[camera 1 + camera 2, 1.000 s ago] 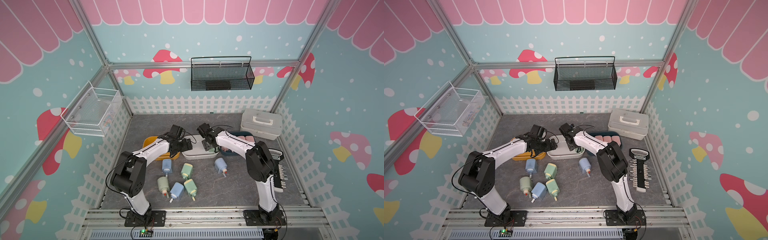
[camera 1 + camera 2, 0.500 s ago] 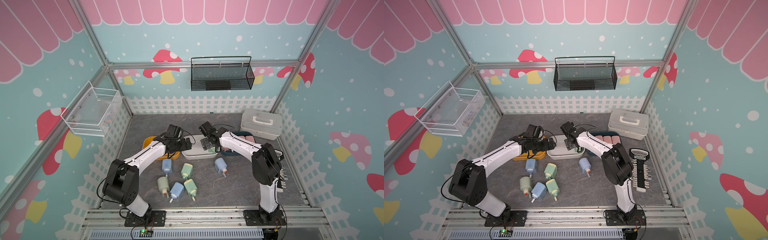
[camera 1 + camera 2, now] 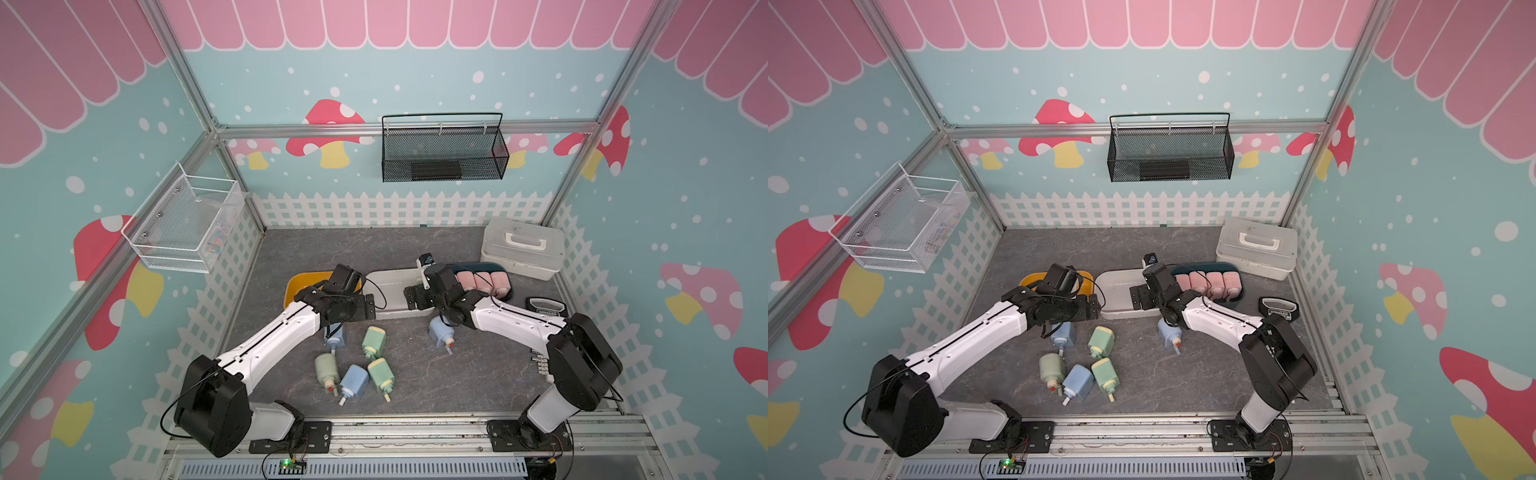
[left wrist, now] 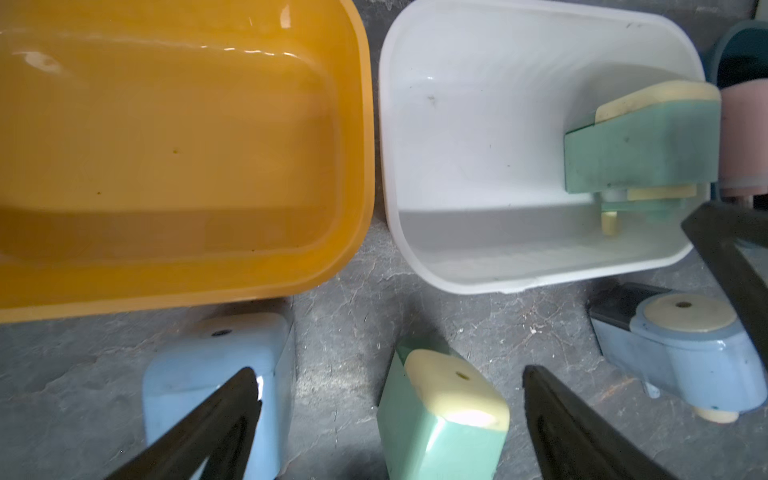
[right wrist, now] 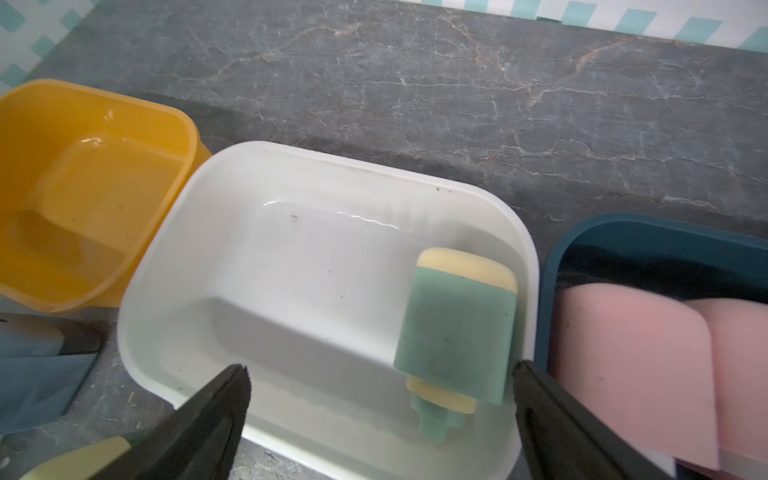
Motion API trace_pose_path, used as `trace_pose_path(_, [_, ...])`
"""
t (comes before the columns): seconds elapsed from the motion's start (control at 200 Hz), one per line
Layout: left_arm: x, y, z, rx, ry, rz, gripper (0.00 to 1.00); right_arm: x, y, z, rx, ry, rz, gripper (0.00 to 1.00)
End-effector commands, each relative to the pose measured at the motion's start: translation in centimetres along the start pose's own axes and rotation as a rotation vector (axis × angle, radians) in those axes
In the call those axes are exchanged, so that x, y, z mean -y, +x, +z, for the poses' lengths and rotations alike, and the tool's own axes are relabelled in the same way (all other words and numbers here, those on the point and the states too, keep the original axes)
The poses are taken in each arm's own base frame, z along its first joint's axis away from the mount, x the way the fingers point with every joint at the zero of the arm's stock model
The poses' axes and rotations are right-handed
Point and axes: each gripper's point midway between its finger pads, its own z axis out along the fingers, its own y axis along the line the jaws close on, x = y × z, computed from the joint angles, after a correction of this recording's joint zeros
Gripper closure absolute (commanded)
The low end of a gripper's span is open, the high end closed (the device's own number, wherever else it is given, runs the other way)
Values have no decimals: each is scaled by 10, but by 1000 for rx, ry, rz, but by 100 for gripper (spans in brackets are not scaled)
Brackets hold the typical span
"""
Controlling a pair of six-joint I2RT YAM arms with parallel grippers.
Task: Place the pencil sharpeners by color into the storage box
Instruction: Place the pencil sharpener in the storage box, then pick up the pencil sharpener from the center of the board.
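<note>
Sorting the greens: left jaws apart, poised over a pastel green plastic pencil sharpener (image 4: pixel 442 415) lying on the grey surface (image 4: pixel 345 332) beside the white plastic tub (image 4: pixel 540 282); right jaws apart above that tub, which holds another green sharpener (image 5: pixel 455 328). I would descend squarely and grip the first by its flat sides, clear of the pale blue sharpener (image 4: pixel 199 357) alongside.

Yellow bin (image 3: pixel 301 280) left of centre half covered by left arm (image 3: pixel 282 336), blue sharpener (image 3: pixel 337 337) below it partly under that arm, second blue sharpener (image 3: pixel 438 332) right of centre overlapped by right arm (image 3: pixel 511 320), black tool holder (image 3: pixel 545 311) lettering illegible, pink sharpeners (image 5: pixel 623 353) cut by frame edge in right wrist view.
</note>
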Motion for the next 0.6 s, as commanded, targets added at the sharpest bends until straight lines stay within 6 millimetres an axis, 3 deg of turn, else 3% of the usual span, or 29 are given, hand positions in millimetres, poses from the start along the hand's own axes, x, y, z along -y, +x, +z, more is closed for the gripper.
trace_pose_path(0.0, [-12,26,-9,-57,-80,3,1,-28,-35,-8,129,-134,8,1])
trace_pose_path(0.23, [4,58,-13,-192,-95,92,1,-33,-28,-24,222,-207,-58,1])
trace_pose_path(0.595, [34,65,9,-287,-138,208,1,-22,-4,-39,247,-199,-95,1])
